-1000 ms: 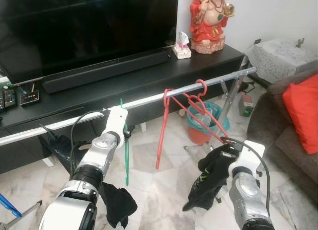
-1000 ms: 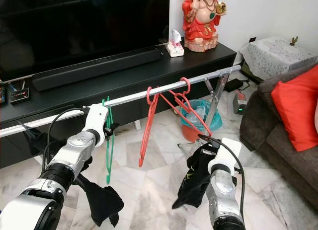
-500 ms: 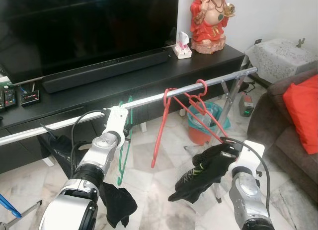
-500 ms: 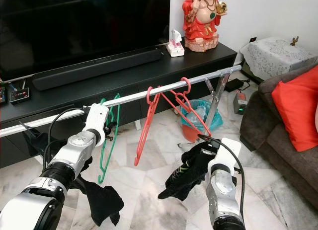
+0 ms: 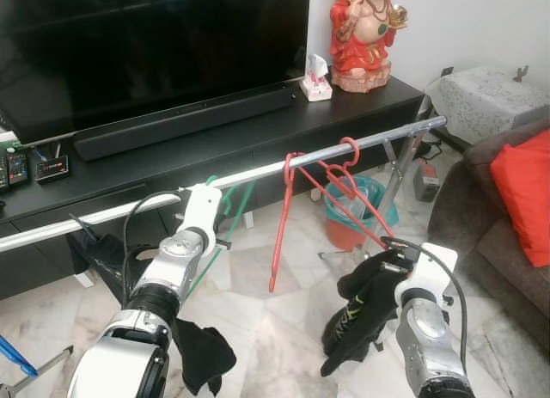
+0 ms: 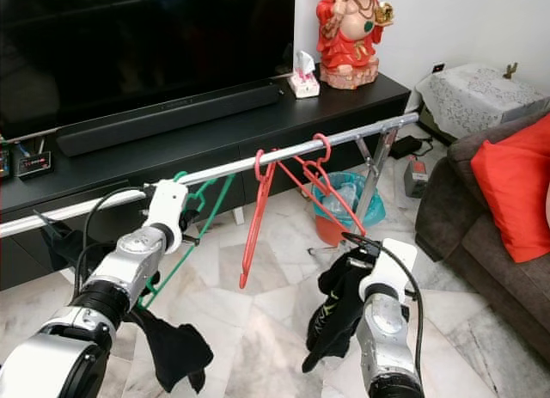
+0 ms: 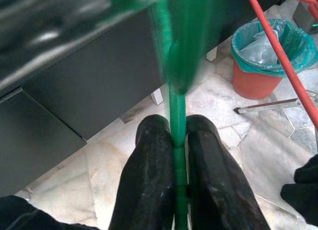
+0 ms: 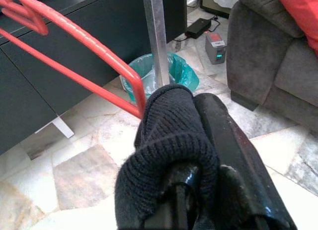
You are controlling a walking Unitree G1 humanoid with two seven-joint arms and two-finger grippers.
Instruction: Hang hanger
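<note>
The left end effector was clamped on the shaft of the green hanger, its two black fingers pressed to either side of the plastic just below the silver rail. The hanger's hook looked to be at or over the rail, beside the left wrist, but the blur in the wrist view left it unclear whether it was fully seated; its body slanted down and away from the rail toward the floor rather than hanging plumb. Further along the rail, toward the statue, the red hangers already hung from it, well apart from the green one.

The right end effector was closed on a black knitted garment, which drooped from it below the rail, near the lower bar of the red hangers. A second dark cloth hung under the left arm.

To finish the step well, I judged that the hook should be confirmed over the rail's top before any release. The wrist would best ease down so the rail carries the weight, then let the hanger swing to vertical. Opening the fingers while the hanger was tilted risked it twisting off. The right arm should stay low, clear of the red hangers, so the garment does not snag them.
</note>
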